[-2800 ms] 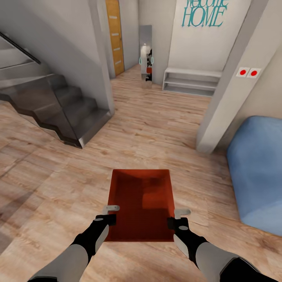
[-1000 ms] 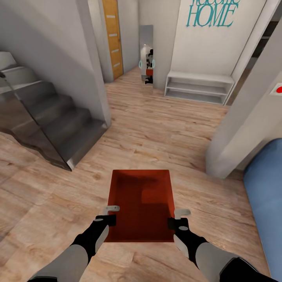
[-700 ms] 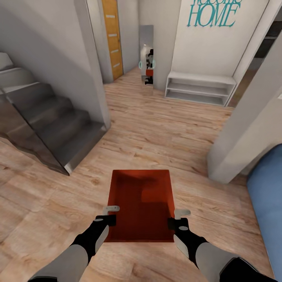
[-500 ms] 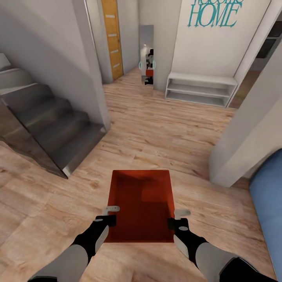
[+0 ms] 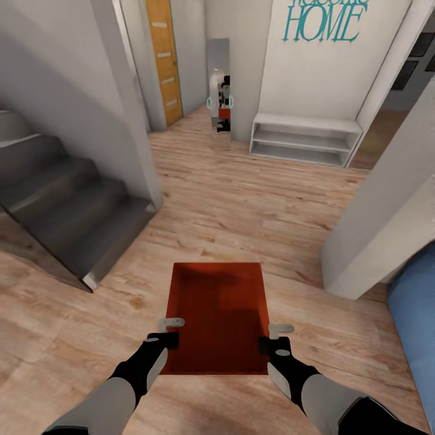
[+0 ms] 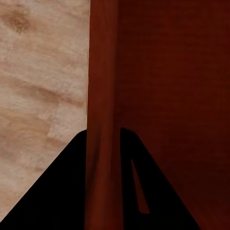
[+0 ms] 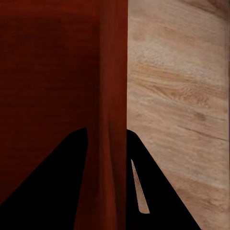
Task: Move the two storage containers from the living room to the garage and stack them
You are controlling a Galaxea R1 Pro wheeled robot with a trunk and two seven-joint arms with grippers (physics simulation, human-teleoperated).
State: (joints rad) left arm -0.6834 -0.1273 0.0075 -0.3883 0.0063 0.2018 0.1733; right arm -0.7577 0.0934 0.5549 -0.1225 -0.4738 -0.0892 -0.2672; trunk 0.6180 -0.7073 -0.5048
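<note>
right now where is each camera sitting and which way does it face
Head view: on the head, facing forward and down at the storage container, with left gripper and right gripper on its side walls.
Left wrist view: along black fingers straddling the container wall.
Right wrist view: the same, opposite wall.
All share the container and wood-plank floor.

Container point(image 5: 217, 317) between both tools, stairs point(image 5: 66, 211) left, shelf point(image 5: 305, 139) ahead, sofa point(image 5: 417, 320) right.

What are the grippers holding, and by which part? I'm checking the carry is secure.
One red-orange storage container, held from both sides: the left gripper is clamped on its left wall, the right gripper on its right wall, both near the end closest to the robot.
</note>
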